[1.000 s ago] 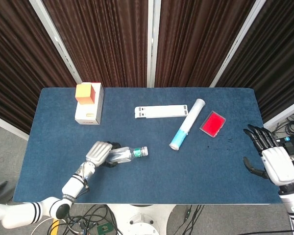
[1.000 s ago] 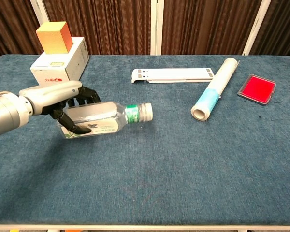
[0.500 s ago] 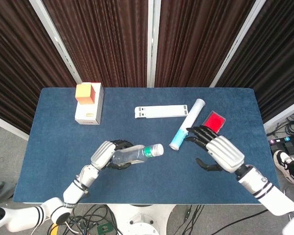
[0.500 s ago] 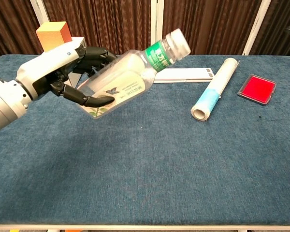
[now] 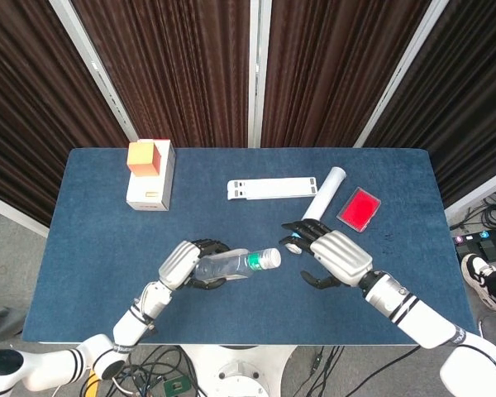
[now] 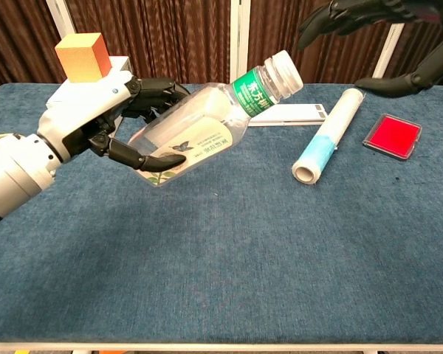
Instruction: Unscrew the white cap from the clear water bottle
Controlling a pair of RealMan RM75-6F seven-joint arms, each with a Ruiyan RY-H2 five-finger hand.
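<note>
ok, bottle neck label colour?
Green, with white lettering, on the neck label just below the white cap; clearest in chest view.

On the desk (image 5: 91,273), a box (image 5: 151,184) sat at the far left with a cube (image 5: 141,157) on top. A flat stand (image 5: 269,188) lay at the far middle, a tube (image 5: 317,207) just right of it and a case (image 5: 359,208) further right. Nearer the front, the left hand (image 5: 184,264) held the bottle (image 5: 229,265) off the desk, cap (image 5: 269,258) pointing right toward the right hand (image 5: 337,257), apart from it.

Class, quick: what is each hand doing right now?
Left hand: holding the clear water bottle.
Right hand: open, holding nothing.
</note>
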